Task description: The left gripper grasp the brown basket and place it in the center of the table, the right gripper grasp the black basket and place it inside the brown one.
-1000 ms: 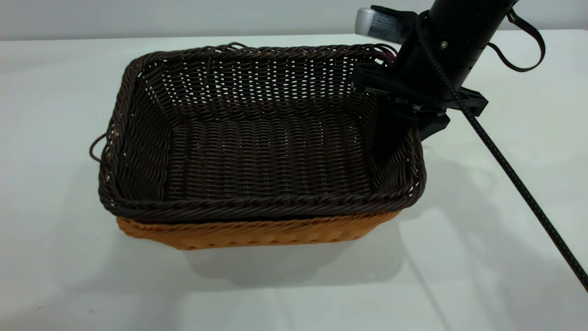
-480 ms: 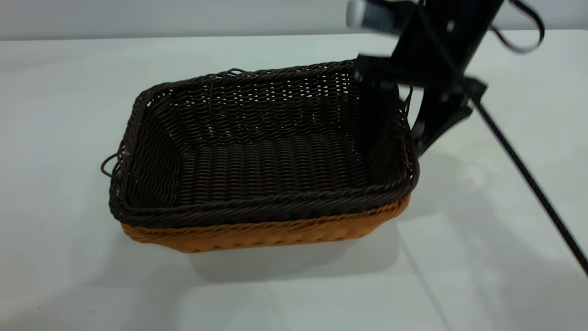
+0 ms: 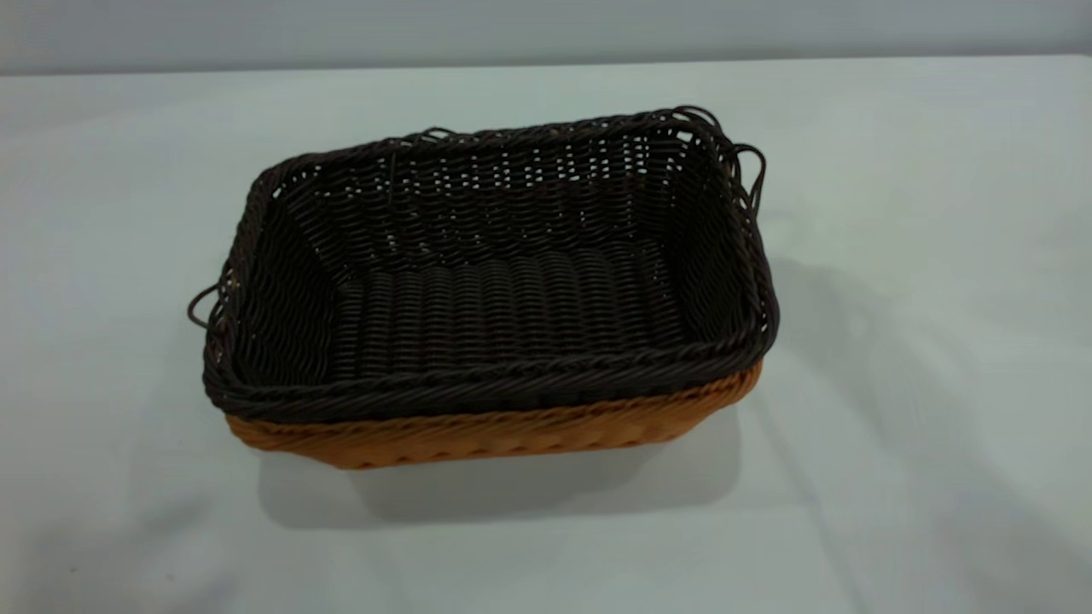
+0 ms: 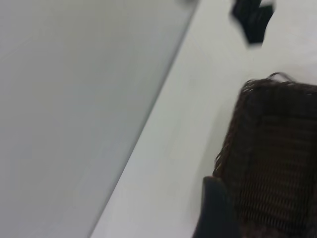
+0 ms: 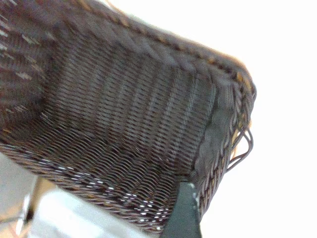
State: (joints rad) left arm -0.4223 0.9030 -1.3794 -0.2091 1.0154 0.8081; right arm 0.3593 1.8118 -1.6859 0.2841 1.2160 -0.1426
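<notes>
The black basket [image 3: 503, 307] sits nested inside the brown basket [image 3: 478, 435], near the middle of the table [image 3: 921, 443]. Only the brown basket's lower wall shows beneath the black rim. Neither gripper appears in the exterior view. In the left wrist view a dark part of my left gripper [image 4: 214, 210] shows beside the black basket's [image 4: 277, 158] end, outside it. In the right wrist view a dark part of my right gripper [image 5: 183, 214] hangs above the black basket's [image 5: 124, 114] end wall, apart from it. A sliver of the brown basket [image 5: 241, 78] shows at the rim.
Loose strand loops stick out at the baskets' right far corner [image 3: 744, 162] and left end [image 3: 198, 307]. A blurred dark shape [image 4: 252, 20], seemingly the other arm's gripper, is farther off over the table. A grey wall [image 3: 512, 30] lies behind the table's far edge.
The right gripper let go of the black basket's right end, rose and left the exterior view. The black basket dropped level into the brown one and has stayed still since.
</notes>
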